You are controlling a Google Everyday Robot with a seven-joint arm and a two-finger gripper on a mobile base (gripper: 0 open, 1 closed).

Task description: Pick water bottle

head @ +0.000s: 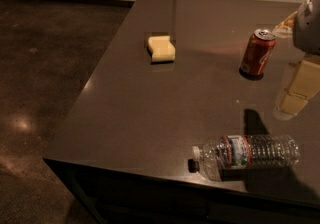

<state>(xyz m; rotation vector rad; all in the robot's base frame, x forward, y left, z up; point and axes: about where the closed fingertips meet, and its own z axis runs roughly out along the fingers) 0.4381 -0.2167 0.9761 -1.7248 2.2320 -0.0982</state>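
Clear ribbed water bottle [247, 154] lay beside the lower edge of the glossy desk [150, 108], open room leftward; jaws hung upper right, wide open.

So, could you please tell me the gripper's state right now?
Gripper: at the right edge, apart from the lying water bottle; fully open.

one view | above table [150, 118], angled down | mid-distance | hand [295, 93] at right edge
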